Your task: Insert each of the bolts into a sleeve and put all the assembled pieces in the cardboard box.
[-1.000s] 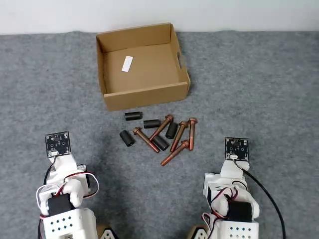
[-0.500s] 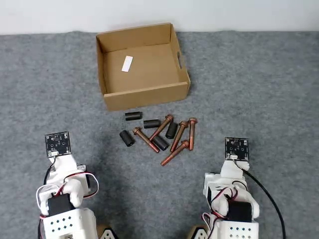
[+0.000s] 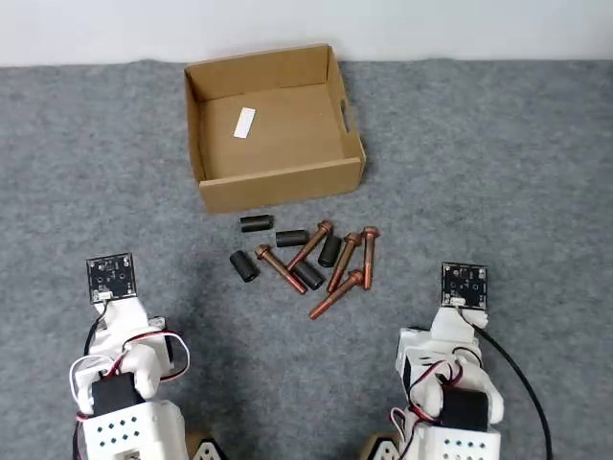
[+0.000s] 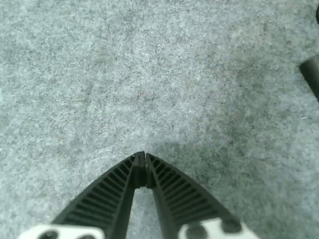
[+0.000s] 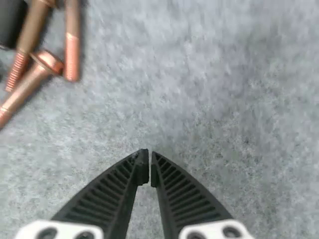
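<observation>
Robotics lab bench: grey felt mat (image 3: pixel 536 172), plain white wall (image 3: pixel 306 29), left arm (image 3: pixel 124 383), right arm (image 3: pixel 445 383) with exposed wiring

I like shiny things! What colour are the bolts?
The bolts are coppery orange-brown; the right wrist view shows it best.

1. From my remote station I can read no text, number, brand or sign anywhere.
2. A small white label (image 3: pixel 245 122) lies on the floor of the cardboard box (image 3: pixel 278 189). Any print on it is too small for me to make out.
3. The left arm's board (image 3: pixel 111 276) and the right arm's board (image 3: pixel 465 285), both dark squares, show only tiny marks that I cannot read.
</observation>
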You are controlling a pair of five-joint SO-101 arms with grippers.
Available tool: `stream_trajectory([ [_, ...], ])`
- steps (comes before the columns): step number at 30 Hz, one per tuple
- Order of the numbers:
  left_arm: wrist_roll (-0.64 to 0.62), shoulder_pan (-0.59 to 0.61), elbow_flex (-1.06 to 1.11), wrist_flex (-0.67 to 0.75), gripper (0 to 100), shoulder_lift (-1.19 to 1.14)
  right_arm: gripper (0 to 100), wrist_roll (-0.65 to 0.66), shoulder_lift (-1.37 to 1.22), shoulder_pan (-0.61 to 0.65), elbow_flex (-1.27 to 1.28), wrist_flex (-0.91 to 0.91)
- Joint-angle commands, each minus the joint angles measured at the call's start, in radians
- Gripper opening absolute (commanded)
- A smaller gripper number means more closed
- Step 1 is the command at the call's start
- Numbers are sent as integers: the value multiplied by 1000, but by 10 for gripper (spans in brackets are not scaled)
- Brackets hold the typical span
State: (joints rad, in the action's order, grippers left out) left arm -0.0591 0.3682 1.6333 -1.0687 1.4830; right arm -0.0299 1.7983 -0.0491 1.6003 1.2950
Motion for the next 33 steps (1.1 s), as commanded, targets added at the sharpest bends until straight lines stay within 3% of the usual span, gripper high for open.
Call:
stream_trajectory([
  [1,-3,9,-7,20,6,3,8,9,-5,-30,-155,-2],
  [7,-3,9,-7,20,6,3,8,3,-68,96,-434,54],
  [14,-3,9,-7,20,6,3,8,15,-573,222,-848,157],
  [24,-3,9,-7,20,6,3,8,397,-1211,415,-1223,245],
  [33,-3,9,-7,20,6,3,9,370,-1652,591,-1399,242],
])
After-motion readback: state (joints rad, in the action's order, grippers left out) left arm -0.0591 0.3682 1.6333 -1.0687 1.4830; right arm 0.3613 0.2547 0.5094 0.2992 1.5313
